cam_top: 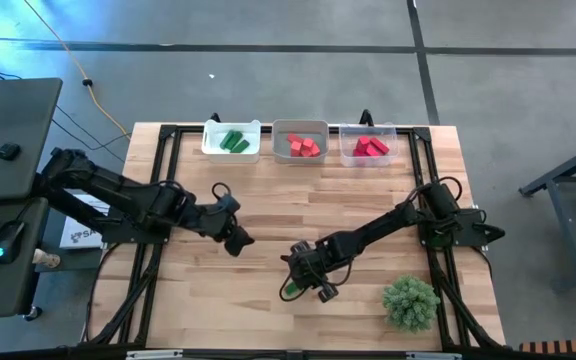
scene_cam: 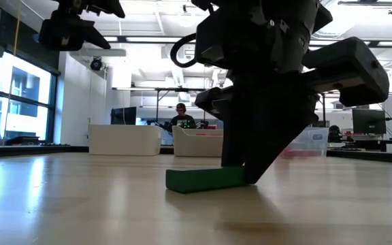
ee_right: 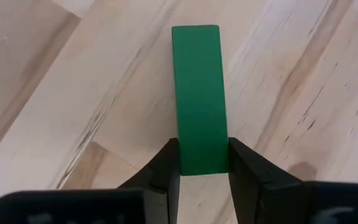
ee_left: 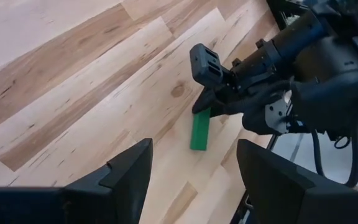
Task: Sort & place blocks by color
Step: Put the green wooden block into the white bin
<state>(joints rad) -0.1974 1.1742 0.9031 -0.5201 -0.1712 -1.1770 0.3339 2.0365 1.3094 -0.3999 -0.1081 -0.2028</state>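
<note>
Fingers of the right tool (ee_right: 204, 165) are pinching one end of a green bar block (ee_right: 196, 93) lying flat on the worktop (ee_right: 55, 93); the left tool (ee_left: 191, 180) is hovering nearby, spread.

Three trays (cam_top: 231, 127), one green bar (ee_right: 197, 99) on the table, one plant ball (cam_top: 410, 302), two arms.

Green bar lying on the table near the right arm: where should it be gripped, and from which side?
Grip the green bar across its narrow width, on the two long flat sides, coming down from above. It lies flat on the table, so those sides are exposed and parallel. The right hand already straddles one end that way; nearer the middle would likely balance better. The left hand waits apart.
</note>
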